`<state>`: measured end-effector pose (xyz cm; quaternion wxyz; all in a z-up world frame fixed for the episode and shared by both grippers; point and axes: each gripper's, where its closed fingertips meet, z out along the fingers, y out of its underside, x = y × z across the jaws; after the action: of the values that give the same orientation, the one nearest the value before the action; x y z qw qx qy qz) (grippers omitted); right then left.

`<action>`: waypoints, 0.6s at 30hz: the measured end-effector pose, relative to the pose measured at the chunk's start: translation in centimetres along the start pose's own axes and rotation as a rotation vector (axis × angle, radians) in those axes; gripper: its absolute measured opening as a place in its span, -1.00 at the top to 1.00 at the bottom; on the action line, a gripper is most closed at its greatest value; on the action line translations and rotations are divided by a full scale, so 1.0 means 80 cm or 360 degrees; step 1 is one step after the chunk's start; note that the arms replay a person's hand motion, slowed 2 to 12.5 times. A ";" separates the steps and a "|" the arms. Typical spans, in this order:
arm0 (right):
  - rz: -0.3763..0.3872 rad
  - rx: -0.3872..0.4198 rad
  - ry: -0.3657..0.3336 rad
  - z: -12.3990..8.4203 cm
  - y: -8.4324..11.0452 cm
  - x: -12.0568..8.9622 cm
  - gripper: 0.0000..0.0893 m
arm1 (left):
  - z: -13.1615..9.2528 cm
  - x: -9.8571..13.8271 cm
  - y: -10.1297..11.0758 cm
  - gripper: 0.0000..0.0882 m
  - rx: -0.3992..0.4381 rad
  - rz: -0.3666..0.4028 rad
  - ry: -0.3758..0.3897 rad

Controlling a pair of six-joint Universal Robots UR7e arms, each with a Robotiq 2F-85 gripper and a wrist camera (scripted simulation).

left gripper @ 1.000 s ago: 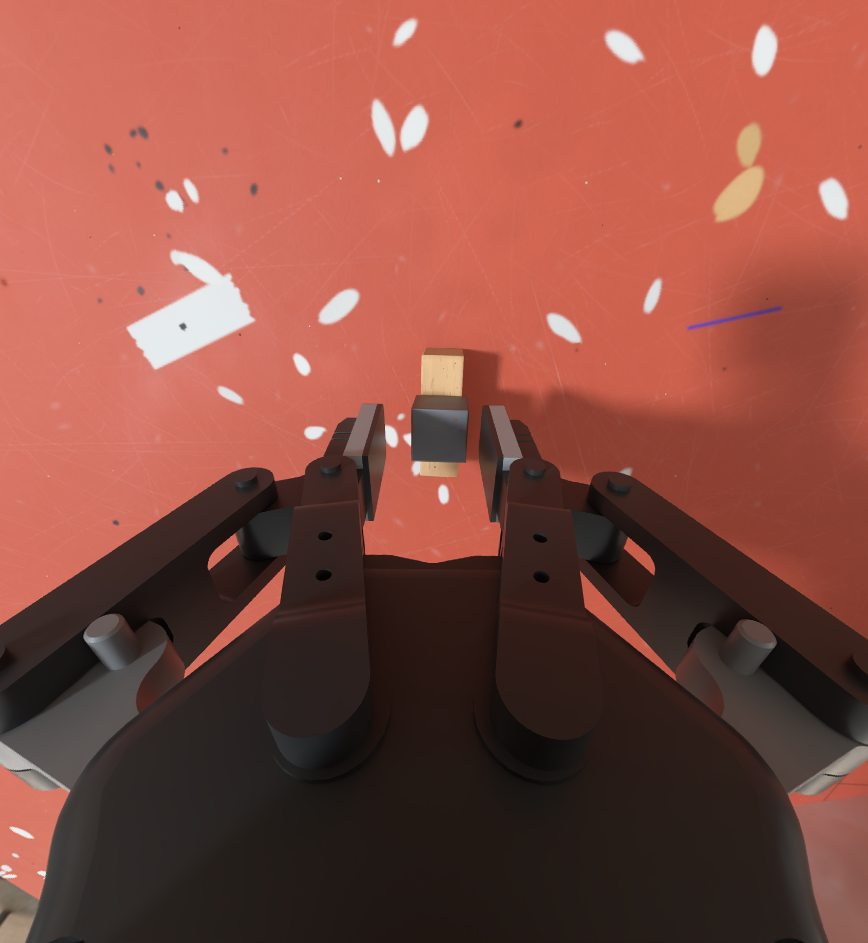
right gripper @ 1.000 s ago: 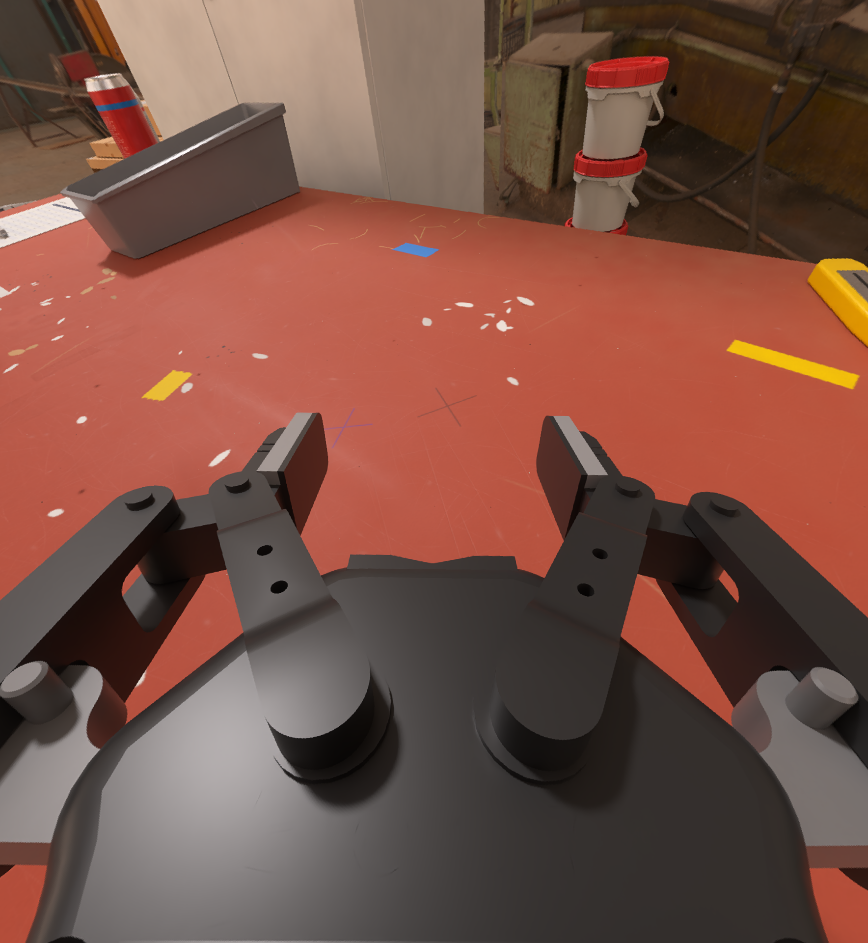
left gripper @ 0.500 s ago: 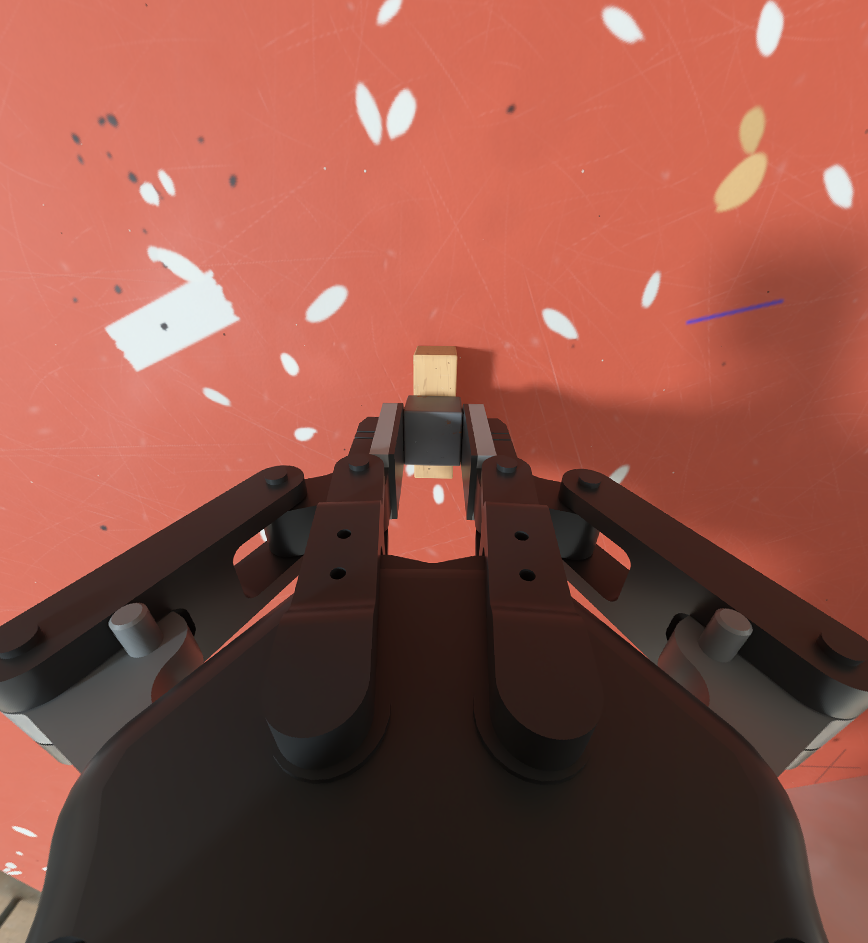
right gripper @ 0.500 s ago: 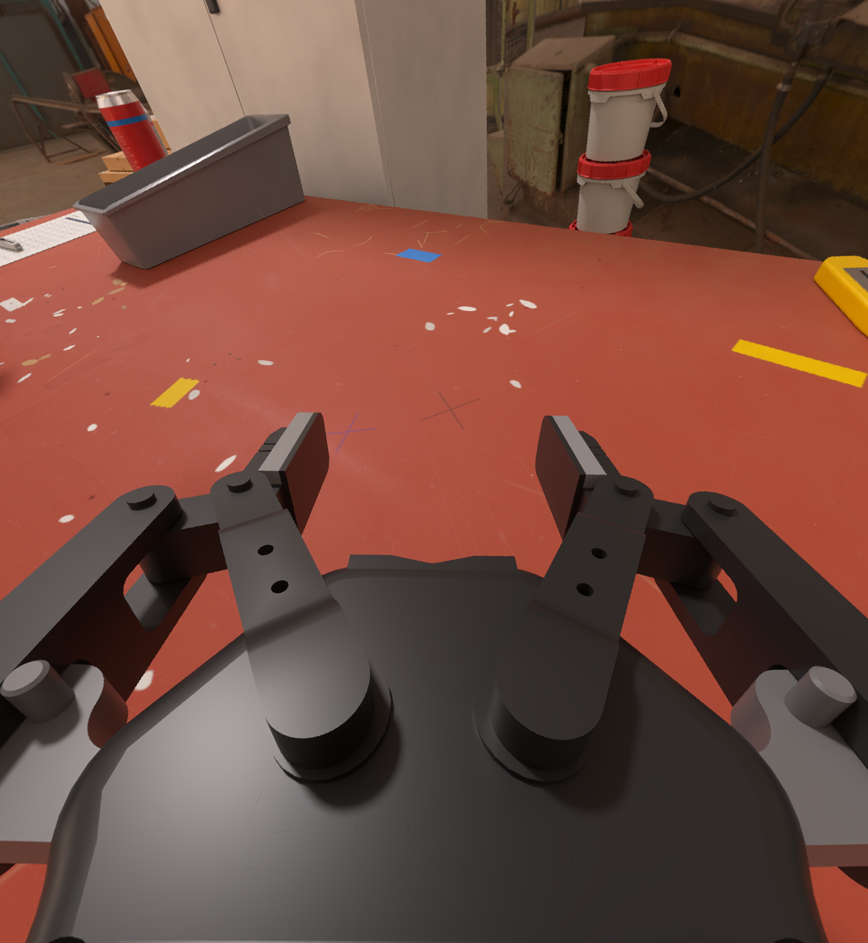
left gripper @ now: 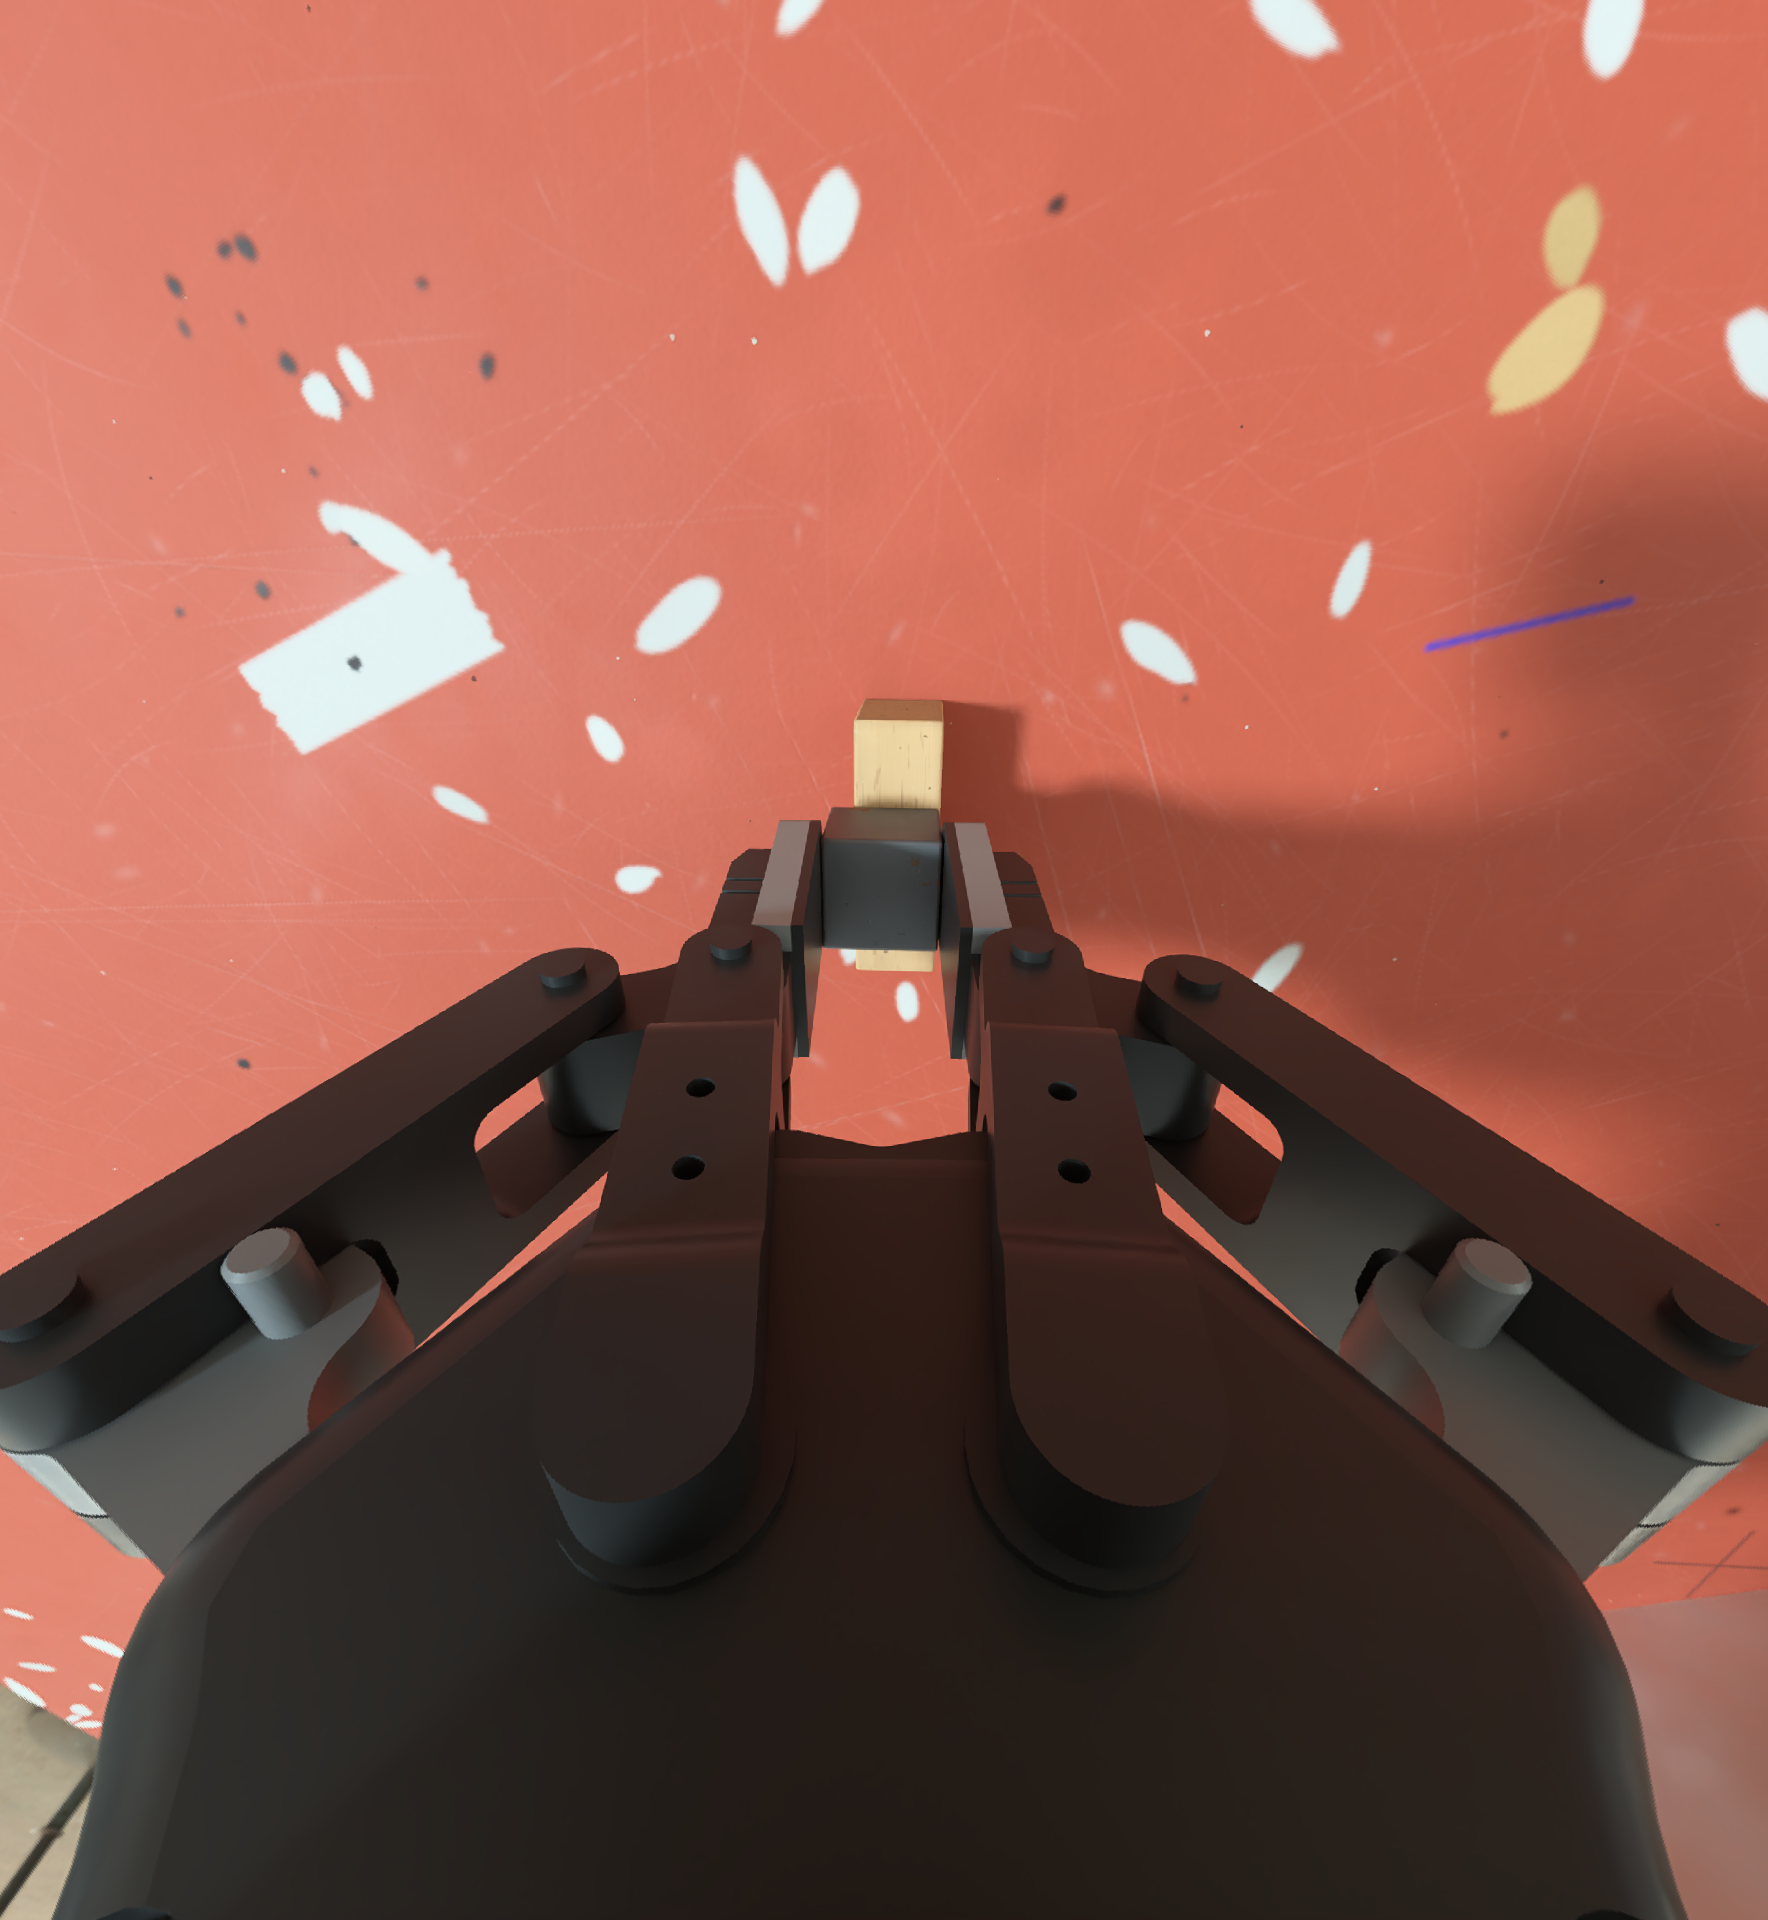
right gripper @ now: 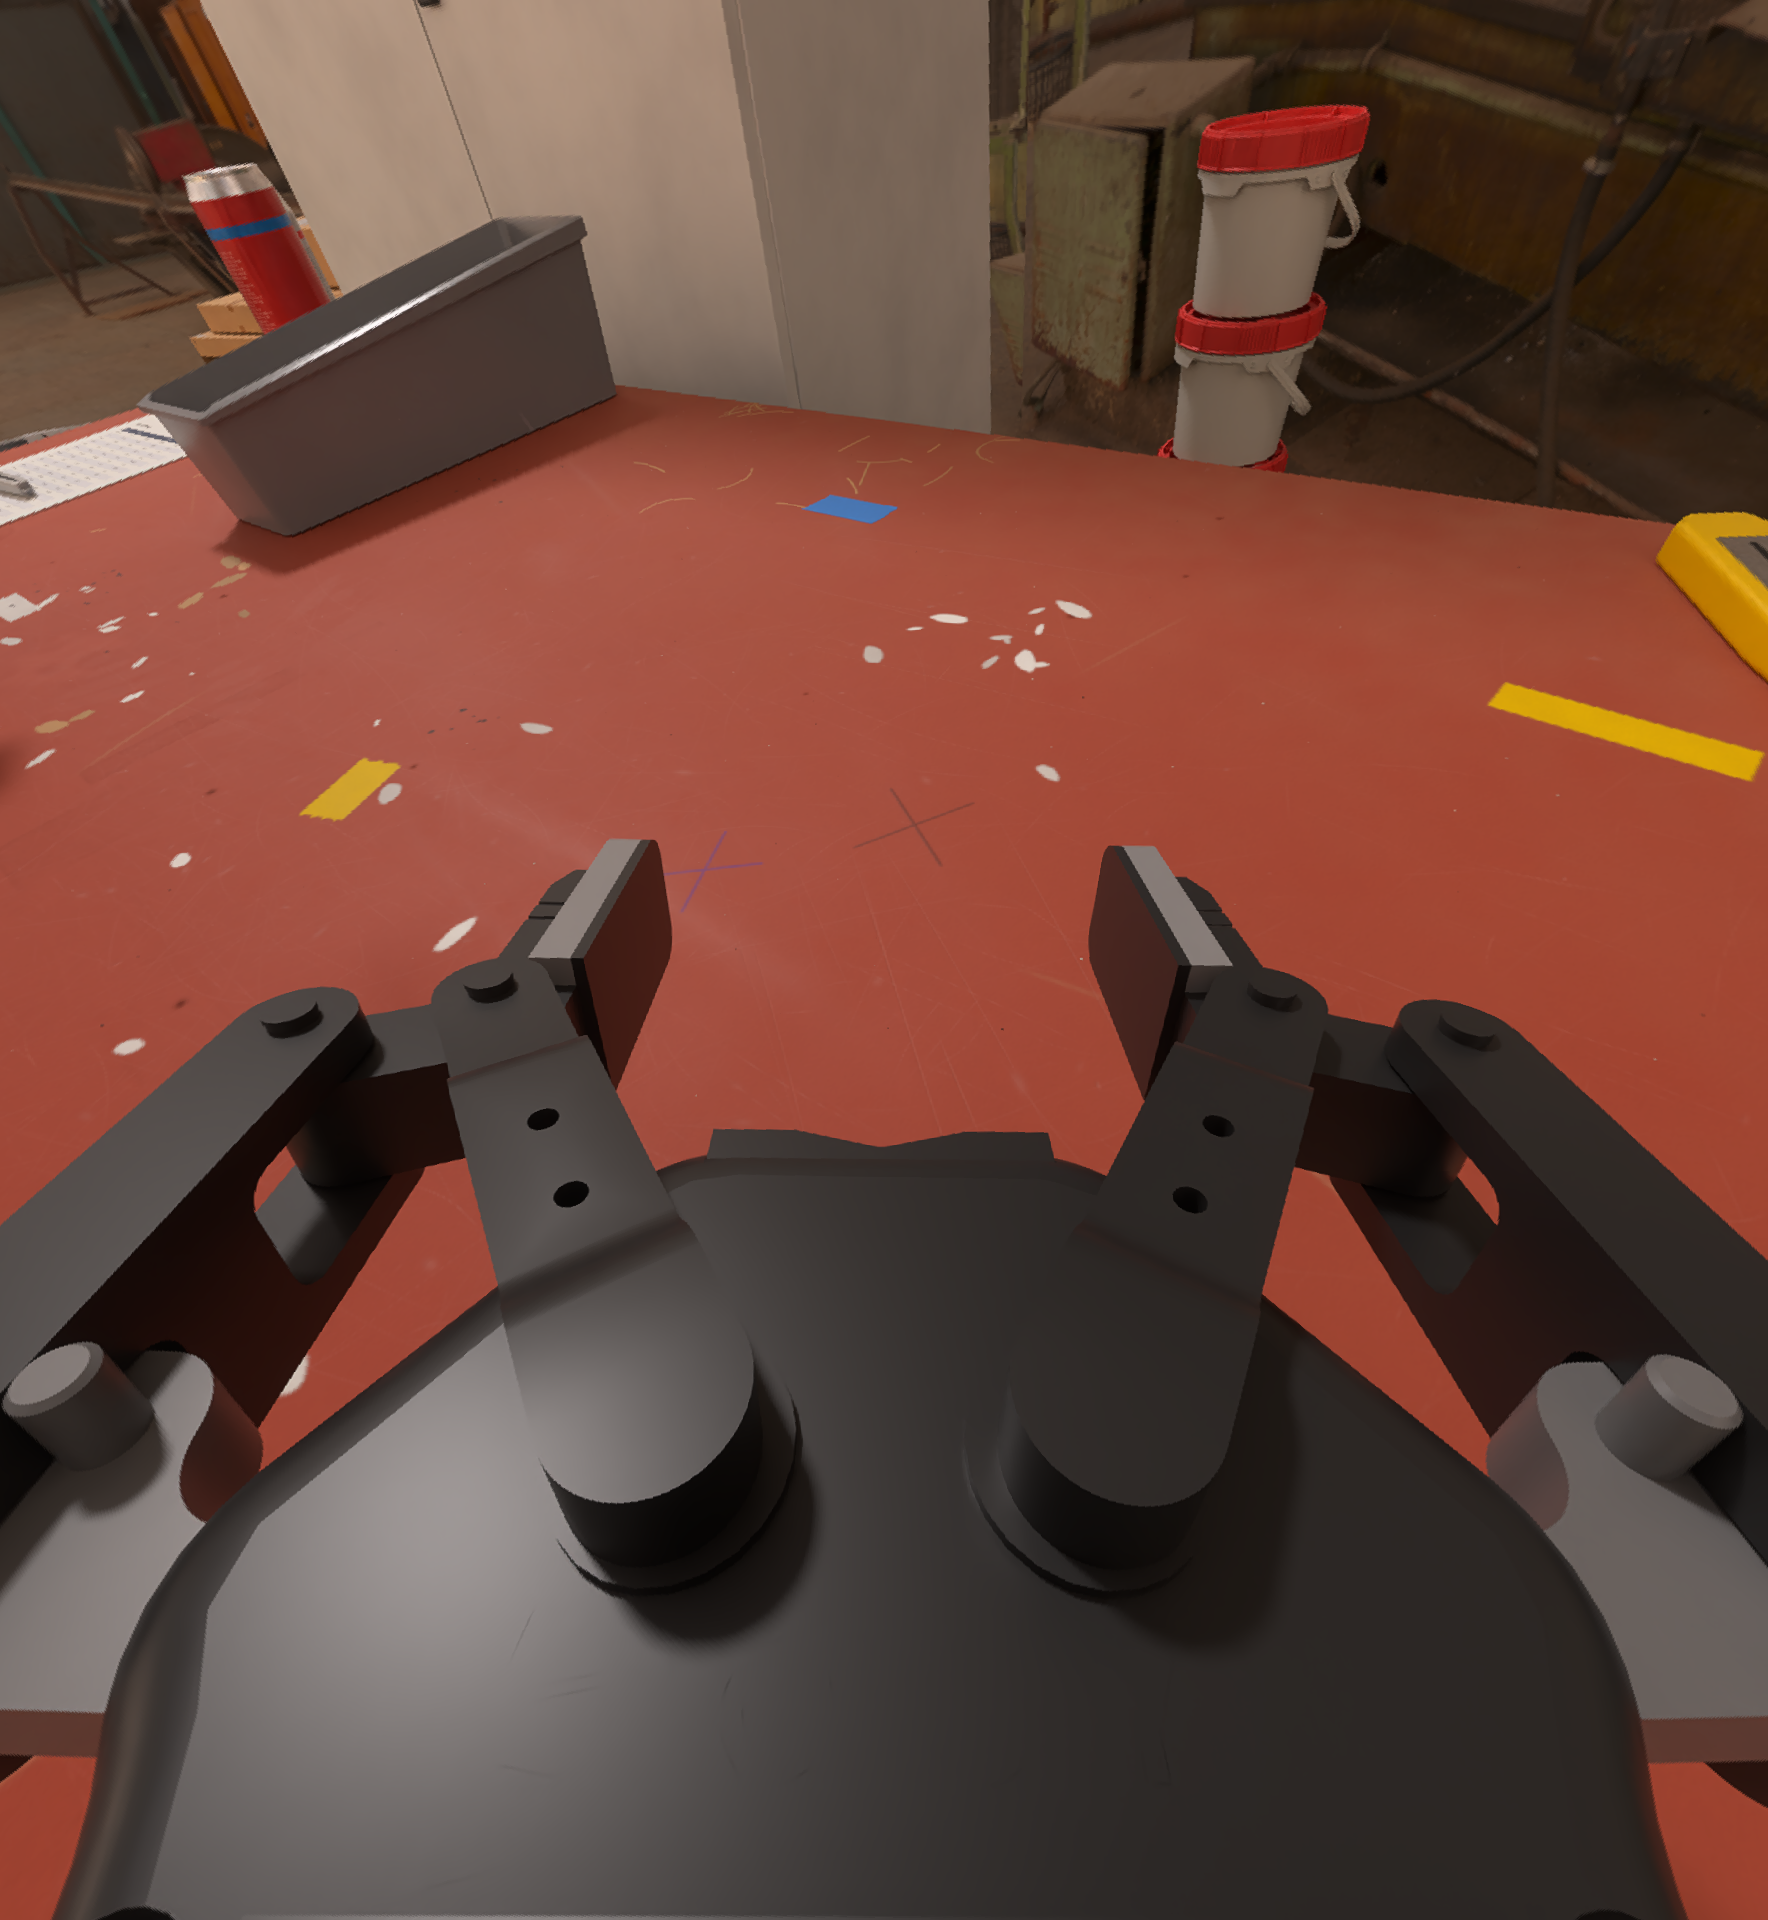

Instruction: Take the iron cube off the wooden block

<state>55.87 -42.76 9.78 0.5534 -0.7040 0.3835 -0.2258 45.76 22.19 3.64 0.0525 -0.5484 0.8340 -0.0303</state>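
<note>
— Looking down past the left pincer (left gripper: 881, 894), what sits between its pads?

— The iron cube (left gripper: 880, 878), a dark grey one. Both pads press flat against its left and right faces, so the left pincer is clamped on it.

— And the wooden block (left gripper: 898, 753)?

— Pale wood, lying on the red worktop (left gripper: 1067, 436) directly under the cube. Its far end sticks out beyond the cube, and a thin strip of its near end shows below the cube's near edge. Whether the cube touches the block or hangs just above it, I cannot tell from this angle.

— What else lies around there?

— White paint flecks scattered over the worktop, a white torn tape piece (left gripper: 371, 660) to the left, two tan spots (left gripper: 1550, 322) at far right, and a short purple line (left gripper: 1529, 623) to the right, in shadow.

— And the right pincer (right gripper: 880, 914)?

— Spread wide with nothing between its fingers, above a bare stretch of the worktop, well apart from the cube.

— What does its camera take in?

— A grey bin (right gripper: 392, 379) at far left, a red can (right gripper: 256, 244) behind it, a blue tape square (right gripper: 849, 509) near the far edge, a yellow tape strip (right gripper: 1623, 730) to the right, and a yellow tool (right gripper: 1763, 613) at the right border. Two stacked white buckets with red lids (right gripper: 1259, 281) stand past the worktop.
</note>
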 end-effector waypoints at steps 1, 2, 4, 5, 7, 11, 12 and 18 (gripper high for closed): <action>0.0000 -0.0001 0.0000 0.000 0.000 0.000 -0.60 | 0.000 0.000 0.000 0.54 -0.0003 0.0002 -0.0004; -0.0001 -0.0002 0.0000 0.000 0.000 0.000 -0.60 | 0.000 -0.001 0.001 0.54 -0.0005 0.0003 -0.0009; -0.0002 -0.0004 0.0001 -0.001 0.000 0.000 -0.60 | -0.001 -0.001 0.001 0.54 -0.0008 0.0002 -0.0015; -0.0003 -0.0004 0.0002 -0.001 0.000 0.000 -0.60 | -0.002 -0.001 0.001 0.54 -0.0008 0.0000 -0.0017; -0.0005 -0.0003 0.0004 -0.002 -0.001 0.001 -0.59 | -0.003 -0.001 0.001 0.54 -0.0003 -0.0006 -0.0018; -0.0007 0.0004 0.0009 -0.003 -0.002 0.001 -0.59 | -0.009 -0.001 -0.002 0.54 0.0019 -0.0027 -0.0012; -0.0007 0.0006 0.0009 -0.003 -0.003 0.002 -0.59 | -0.011 -0.001 -0.003 0.54 0.0027 -0.0033 -0.0010; 0.0004 0.0011 0.0005 -0.004 -0.004 0.001 -0.58 | -0.028 -0.002 -0.010 0.54 0.0097 -0.0068 -0.0003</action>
<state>55.79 -43.02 10.16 0.5553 -0.7014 0.3845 -0.2277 46.30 22.00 5.94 0.0691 -0.5642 0.8208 -0.0562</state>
